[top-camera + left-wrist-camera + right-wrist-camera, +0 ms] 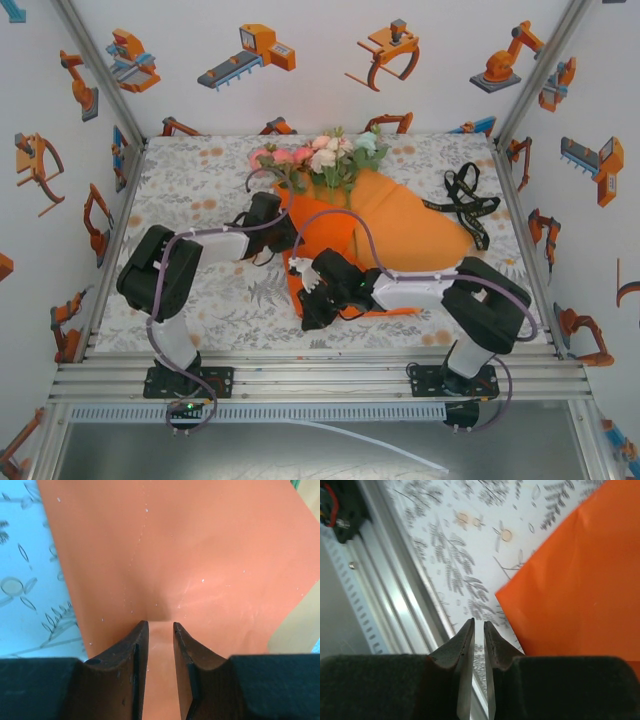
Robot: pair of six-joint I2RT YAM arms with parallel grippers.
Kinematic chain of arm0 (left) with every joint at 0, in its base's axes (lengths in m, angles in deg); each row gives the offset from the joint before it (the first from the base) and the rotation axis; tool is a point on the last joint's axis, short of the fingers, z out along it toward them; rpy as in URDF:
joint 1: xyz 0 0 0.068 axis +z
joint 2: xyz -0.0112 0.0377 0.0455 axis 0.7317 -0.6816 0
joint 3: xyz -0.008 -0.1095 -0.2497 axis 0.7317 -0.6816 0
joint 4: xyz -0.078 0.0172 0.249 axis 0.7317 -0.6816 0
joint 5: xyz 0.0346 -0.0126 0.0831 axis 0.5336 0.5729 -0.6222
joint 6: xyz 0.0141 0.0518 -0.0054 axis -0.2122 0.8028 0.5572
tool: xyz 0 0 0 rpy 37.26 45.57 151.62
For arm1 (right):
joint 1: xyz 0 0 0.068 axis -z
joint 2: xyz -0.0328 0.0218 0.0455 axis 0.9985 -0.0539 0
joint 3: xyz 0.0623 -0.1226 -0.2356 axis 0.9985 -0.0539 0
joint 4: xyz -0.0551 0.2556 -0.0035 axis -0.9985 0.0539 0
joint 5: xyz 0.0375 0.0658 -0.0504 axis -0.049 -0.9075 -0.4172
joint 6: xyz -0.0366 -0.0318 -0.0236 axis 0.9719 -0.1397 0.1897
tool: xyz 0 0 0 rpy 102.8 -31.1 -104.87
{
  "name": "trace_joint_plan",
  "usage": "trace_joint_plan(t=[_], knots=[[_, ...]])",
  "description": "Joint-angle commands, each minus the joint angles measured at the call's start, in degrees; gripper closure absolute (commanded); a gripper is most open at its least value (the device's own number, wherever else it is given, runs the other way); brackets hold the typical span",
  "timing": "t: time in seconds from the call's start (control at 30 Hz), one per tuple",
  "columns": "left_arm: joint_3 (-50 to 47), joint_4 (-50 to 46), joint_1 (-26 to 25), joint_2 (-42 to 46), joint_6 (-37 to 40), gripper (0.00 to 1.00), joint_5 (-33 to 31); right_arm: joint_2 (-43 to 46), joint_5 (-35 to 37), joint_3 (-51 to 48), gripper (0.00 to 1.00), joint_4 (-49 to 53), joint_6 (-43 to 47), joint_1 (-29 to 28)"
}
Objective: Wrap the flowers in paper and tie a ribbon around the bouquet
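Dark fingers of the left hand [159,626] stand part open above the orange paper [200,555], with none pinched between them. The sheet puckers just ahead of the tips, but I judge this no grip, as the sheet's side edge lies off to the left of them.

The right hand [478,622] has its fingers almost touching, and only printed cloth shows through the slit, so it holds nothing. The paper's near corner lies flat just to its right, apart from the tips. An aluminium rail [395,605] at the worktop's front edge runs close on its left.

From above, the flowers [325,155] lie beyond both hands with their blooms past the sheet's far edge and their stems hidden among orange folds. That is the layout a cone wrap wants. The paper spreads wide to the right of the right hand, still loose and only partly folded. The black ribbon [465,200] lies in a tangle on the cloth well off to the right, just beside the sheet's far-right edge, so tying has not begun.

There is bare worktop [200,290] to the left of the left hand, with room to swing out before folding inward. The right hand is tighter, with the rail beside it and the sheet's corner next to it. It would probably have to open and shift right to catch that corner.
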Motion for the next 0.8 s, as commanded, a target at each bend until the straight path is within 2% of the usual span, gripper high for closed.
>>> trace_joint_plan(t=[0.0,0.2,0.27,0.37,0.43,0.5,0.77], knots=[[-0.74,-4.67,1.9,-3.48,2.48,0.7,-1.76,-1.72,0.13,0.18,0.83,0.86,-0.02,-0.14],[-0.25,-5.0,2.1,-2.22,3.38,0.69,-0.28,4.71,0.8,2.65,0.82,2.02,0.97,0.01],[-0.36,-4.7,2.03,-1.89,3.23,0.69,0.11,5.41,3.6,4.7,0.83,1.32,0.57,0.07],[-0.74,-4.03,1.97,-2.02,2.79,0.69,0.08,3.0,8.23,7.43,0.9,-3.71,-2.33,0.46],[-0.82,-3.92,1.94,-2.3,2.6,0.7,0.1,0.2,9.17,8.57,1.0,-7.58,-4.03,1.12],[-1.08,-3.61,1.97,-2.3,2.34,0.7,0.17,-2.52,10.26,9.39,1.0,-9.87,-5.07,1.99],[-0.04,-4.04,2.24,-2.5,2.89,0.69,0.11,-7.82,2.83,6.32,1.0,-9.63,-2.7,2.57]])
